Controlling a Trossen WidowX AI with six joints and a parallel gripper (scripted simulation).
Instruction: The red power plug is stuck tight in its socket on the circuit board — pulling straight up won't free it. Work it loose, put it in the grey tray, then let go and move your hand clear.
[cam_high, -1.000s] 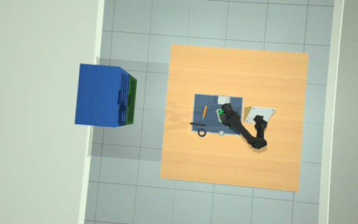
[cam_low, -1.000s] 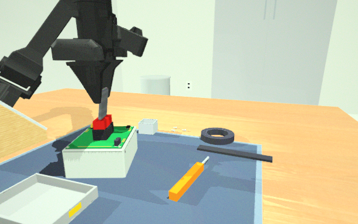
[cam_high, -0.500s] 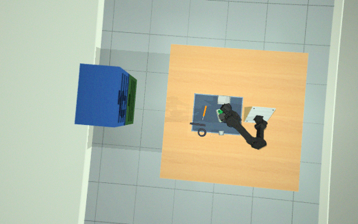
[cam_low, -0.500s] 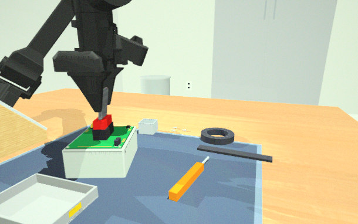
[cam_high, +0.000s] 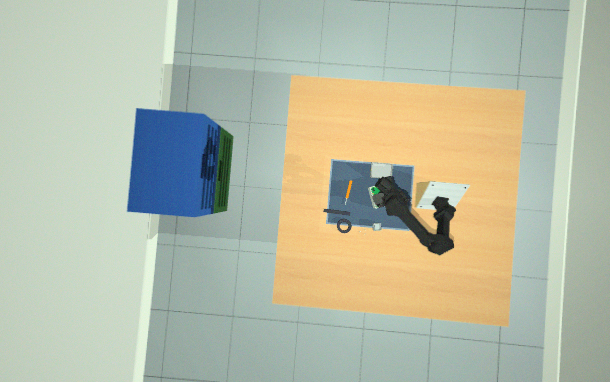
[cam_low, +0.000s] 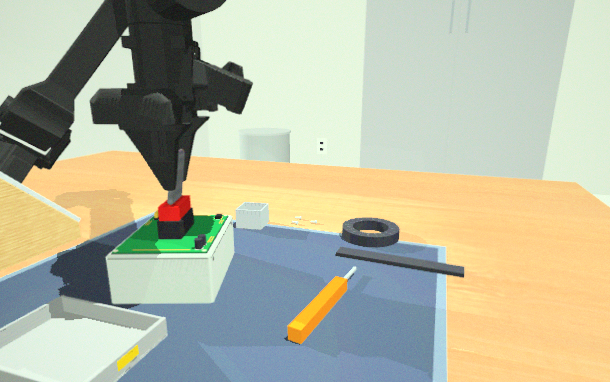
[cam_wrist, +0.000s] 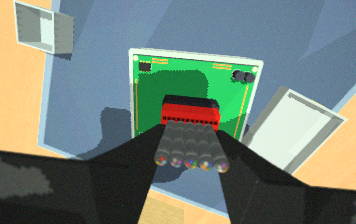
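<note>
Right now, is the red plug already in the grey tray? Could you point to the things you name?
No, the red plug (cam_low: 172, 211) (cam_wrist: 187, 113) sits in the black socket (cam_low: 171, 229) (cam_wrist: 200, 100) on the green board (cam_low: 145, 239) (cam_wrist: 172, 67).

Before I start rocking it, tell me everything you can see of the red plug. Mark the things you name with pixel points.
The red power plug (cam_low: 172, 210) (cam_wrist: 190, 113) is a small, blocky, plastic-looking piece with a row of dark holes along its top edge. A bundle of grey wires (cam_low: 176, 186) (cam_wrist: 191, 142) rises from it, cut ends showing coloured cores. It sits upright in the black socket (cam_low: 171, 230) (cam_wrist: 192, 100) on the green board. The gripper (cam_low: 176, 187) (cam_wrist: 189, 133) is shut on it; exactly where the fingertips touch is hard to tell.
</note>
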